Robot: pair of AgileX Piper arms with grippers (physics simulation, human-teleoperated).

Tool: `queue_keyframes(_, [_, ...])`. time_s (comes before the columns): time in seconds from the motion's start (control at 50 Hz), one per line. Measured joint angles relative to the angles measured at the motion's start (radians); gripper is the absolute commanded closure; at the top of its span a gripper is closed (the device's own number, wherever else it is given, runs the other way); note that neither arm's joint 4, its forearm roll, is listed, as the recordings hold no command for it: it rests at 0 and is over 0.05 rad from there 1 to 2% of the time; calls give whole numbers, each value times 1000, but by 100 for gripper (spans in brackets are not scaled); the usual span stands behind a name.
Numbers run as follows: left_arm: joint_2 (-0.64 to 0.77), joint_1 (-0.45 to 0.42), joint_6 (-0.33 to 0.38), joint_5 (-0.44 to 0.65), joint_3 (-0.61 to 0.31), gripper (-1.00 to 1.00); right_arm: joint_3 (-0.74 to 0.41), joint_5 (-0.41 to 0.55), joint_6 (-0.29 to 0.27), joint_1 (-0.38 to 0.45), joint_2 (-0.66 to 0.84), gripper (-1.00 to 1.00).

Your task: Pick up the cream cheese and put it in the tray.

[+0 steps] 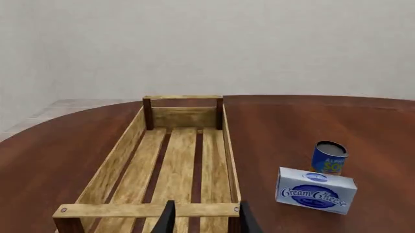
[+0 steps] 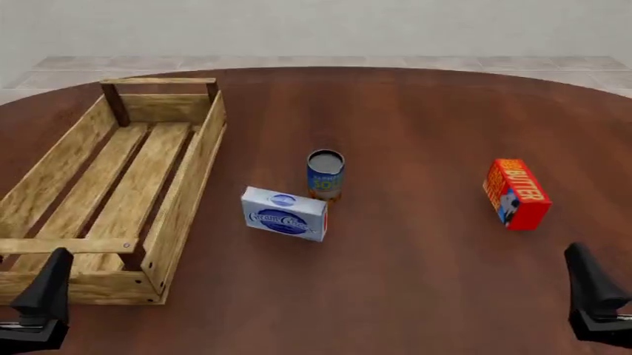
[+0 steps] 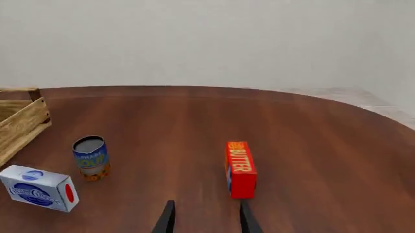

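The cream cheese (image 2: 284, 213) is a small white-and-pale-blue box with a dark blue oval logo. It lies on the table just right of the tray (image 2: 189, 185), a long light-wood slatted crate with nothing in it. The left wrist view looks down the tray (image 1: 112, 165), with the cream cheese (image 1: 316, 190) off to one side. My left gripper (image 1: 206, 208) is open and empty, hovering at the tray's near end (image 2: 55, 275). My right gripper (image 3: 206, 208) is open and empty too, near the table's front right (image 2: 582, 270). It is far from the cream cheese (image 3: 39, 188).
A blue-and-yellow can (image 2: 325, 174) stands upright just behind the cream cheese, almost touching it. A red-orange butter box (image 2: 516, 194) stands on the right half of the table, ahead of my right gripper. The round brown table (image 2: 415, 111) ends at a pale wall.
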Motion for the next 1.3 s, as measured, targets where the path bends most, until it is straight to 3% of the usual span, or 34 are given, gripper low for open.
queue_keyframes(0.44, [4, 0, 0, -1, -3, -100, -24, 7, 8, 27, -23, -100])
queue_keyframes(0.86, [5, 0, 0, -1, -3, -100, -234, 83, -16, 48, 95, -100])
queue_keyframes(1.3, [5, 0, 0, -1, -3, -100, -459, 151, -52, 190, 356, -100])
